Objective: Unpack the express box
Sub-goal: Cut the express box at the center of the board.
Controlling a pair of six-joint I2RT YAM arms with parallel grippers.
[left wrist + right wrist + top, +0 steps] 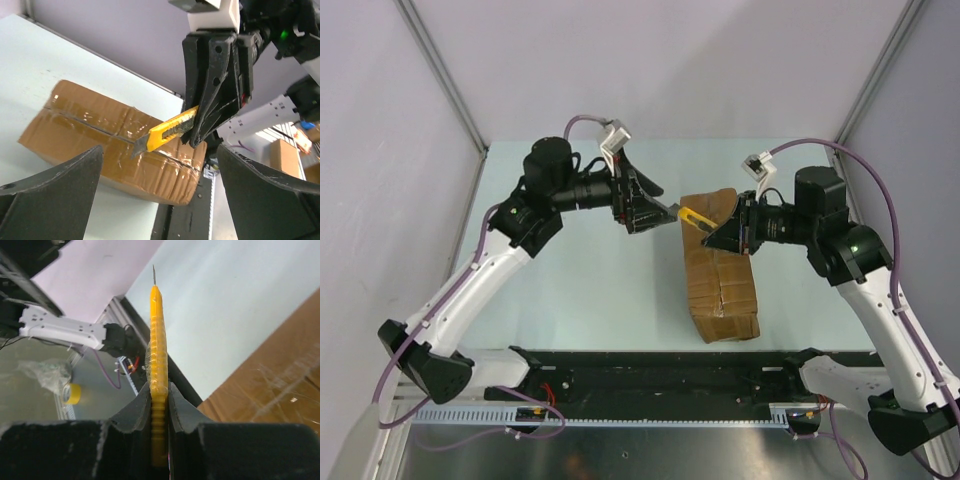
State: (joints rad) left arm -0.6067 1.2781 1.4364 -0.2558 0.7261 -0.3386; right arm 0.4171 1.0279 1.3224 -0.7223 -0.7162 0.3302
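The express box (722,268), a brown taped carton, lies on the pale table right of centre; it also shows in the left wrist view (105,132) and at the lower right of the right wrist view (280,380). My right gripper (725,234) is shut on the yellow utility knife (696,215) and holds it over the box's far end. In the left wrist view the knife (170,131) points its blade tip at the box's tape seam. In the right wrist view the knife (158,350) stands edge-on between the pads. My left gripper (658,211) is open and empty, facing the knife's tip.
A black rail (660,365) runs along the table's near edge, close to the box's near end. Grey walls enclose the table on the left, back and right. A yellow tape roll (72,393) lies off the table below.
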